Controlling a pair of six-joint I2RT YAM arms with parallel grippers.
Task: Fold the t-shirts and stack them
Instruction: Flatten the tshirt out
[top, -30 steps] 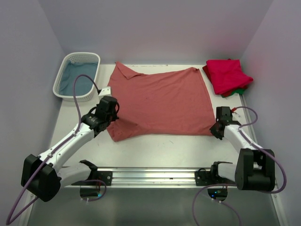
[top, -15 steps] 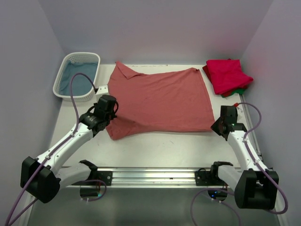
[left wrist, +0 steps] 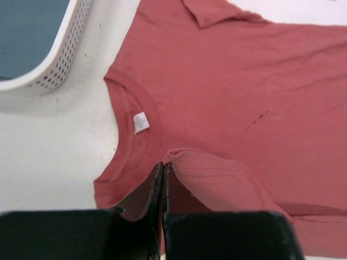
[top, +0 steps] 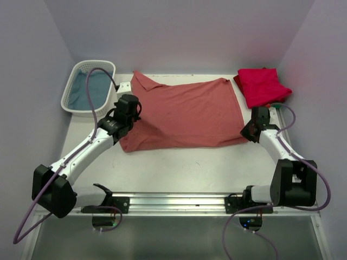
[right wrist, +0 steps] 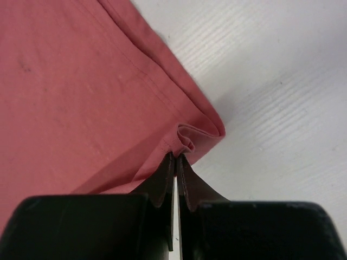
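A large salmon-red t-shirt (top: 184,111) lies spread across the table, its collar to the left (left wrist: 135,124). My left gripper (top: 132,115) is shut on a pinch of its near sleeve edge (left wrist: 164,163), lifted and folded over the collar side. My right gripper (top: 250,131) is shut on the shirt's near right hem corner (right wrist: 176,154), which bunches up at the tips. A folded crimson-pink t-shirt (top: 263,85) rests at the back right on a green one (top: 279,104), of which only an edge shows.
A white lattice basket (top: 73,92) holding blue cloth (top: 87,89) stands at the back left, close to the left arm's cable. Lilac-grey walls close in the table on three sides. A metal rail (top: 173,201) runs along the near edge.
Both grippers have carried the shirt's near edge toward the back, so the near part now lies folded over. The left gripper moved up and back, the right gripper moved back.
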